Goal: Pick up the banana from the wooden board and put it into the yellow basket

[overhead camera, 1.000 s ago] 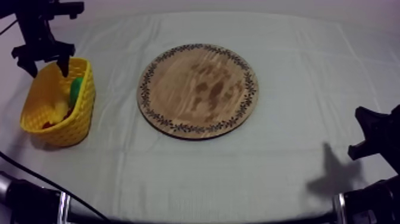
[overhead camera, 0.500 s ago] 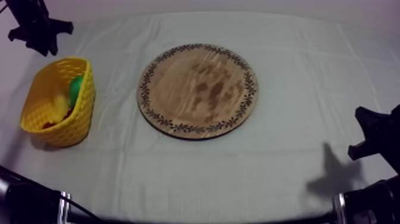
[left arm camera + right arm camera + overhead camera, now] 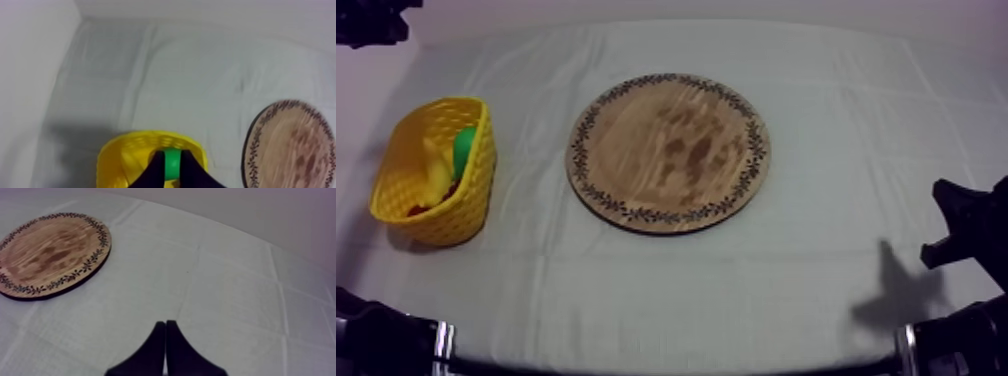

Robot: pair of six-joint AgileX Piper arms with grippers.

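Pulled back from the yellow basket (image 3: 484, 160), left gripper (image 3: 172, 156) hangs nearly shut, well apart from banana (image 3: 436, 178) inside.

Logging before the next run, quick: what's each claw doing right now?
Left claw: nearly shut, holding nothing, above the yellow basket.
Right claw: closed on nothing.

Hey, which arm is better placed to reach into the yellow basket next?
Left, probably. The left gripper hangs nearly shut close by the yellow basket, on its own side of the table. The right gripper, shut, rests across the table beyond the wooden board.
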